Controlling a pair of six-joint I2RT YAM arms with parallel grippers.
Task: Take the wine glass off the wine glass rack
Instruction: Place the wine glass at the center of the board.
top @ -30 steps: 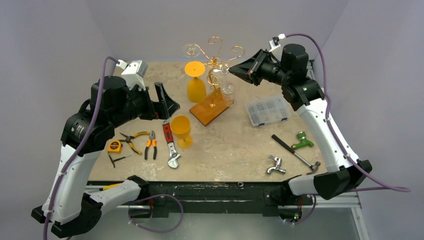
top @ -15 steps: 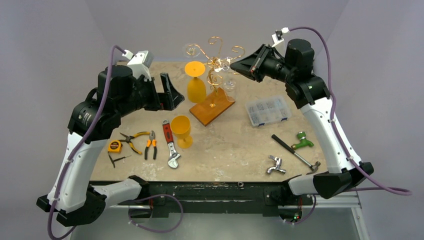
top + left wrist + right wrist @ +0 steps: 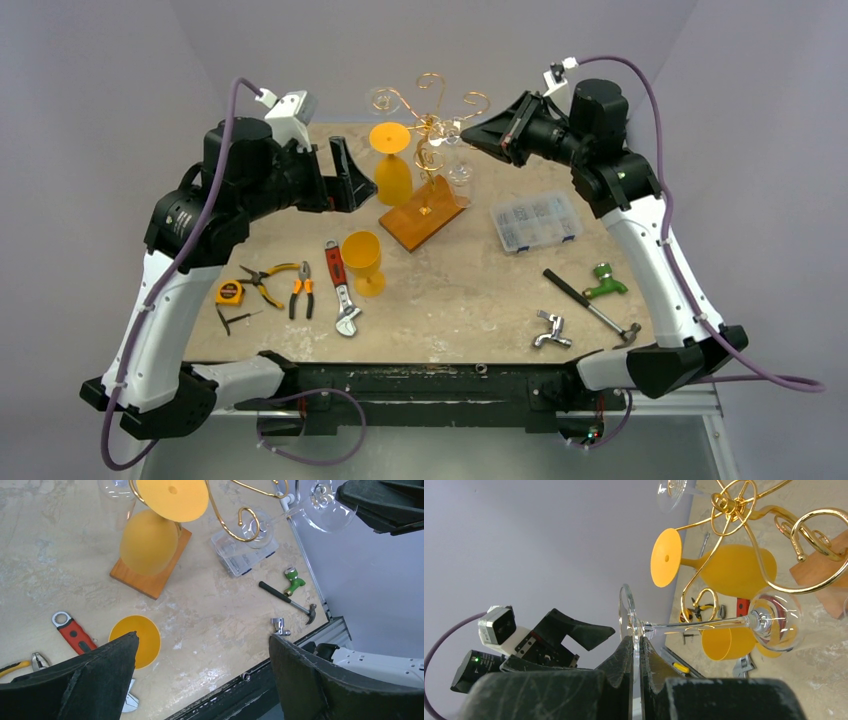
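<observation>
Evidently the right gripper is clenched on the flat foot of the clear wine glass. It pinches the disc edge-on, so stem and bowl stick out sideways. That hold seems meant for sliding the stem out along a curled arm of the wine glass rack rather than lifting it straight up. The glass sits high among the golden spirals, its bowl close beside one curl, and I cannot tell whether the stem has cleared it. The left gripper is spread wide and holds nothing, hovering near the rack's left side, perhaps to steady it. The right wrist view shows the pinch on the foot, which the overhead view leaves too small to read. The left wrist view adds the wooden base beneath an orange glass hanging upside down.
</observation>
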